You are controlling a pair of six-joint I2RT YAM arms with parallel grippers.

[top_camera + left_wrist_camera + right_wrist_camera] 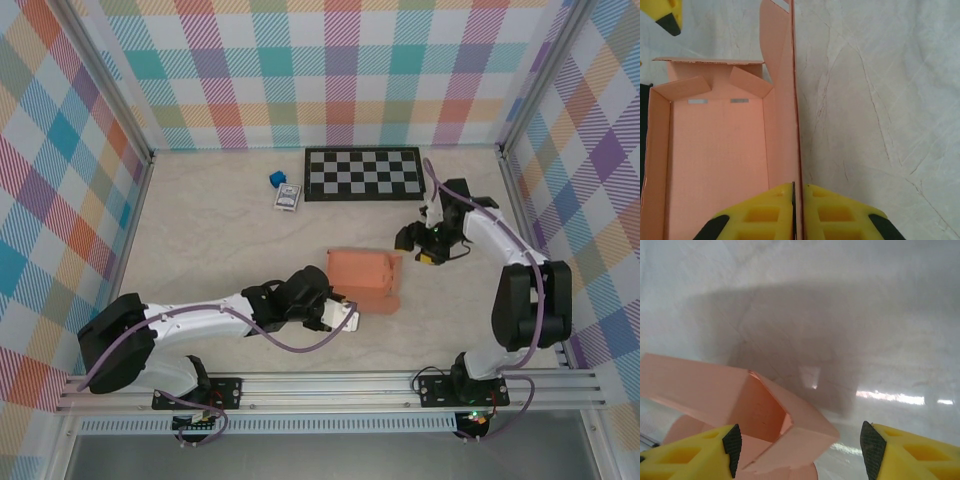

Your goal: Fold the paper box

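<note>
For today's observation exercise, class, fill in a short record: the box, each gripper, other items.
box: salmon-orange cardboard box, partly folded, top open
left gripper: shut on the box's side wall
right gripper: open, at a corner of the box
other items: flat black-and-white checkerboard, small blue cube, blue-and-white card pack, all at the far side

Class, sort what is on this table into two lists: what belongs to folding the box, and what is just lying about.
For the job: paper box; left end effector, shut on its side wall; right end effector, open at its corner.
Lying about: checkerboard; blue cube; card pack.
</note>
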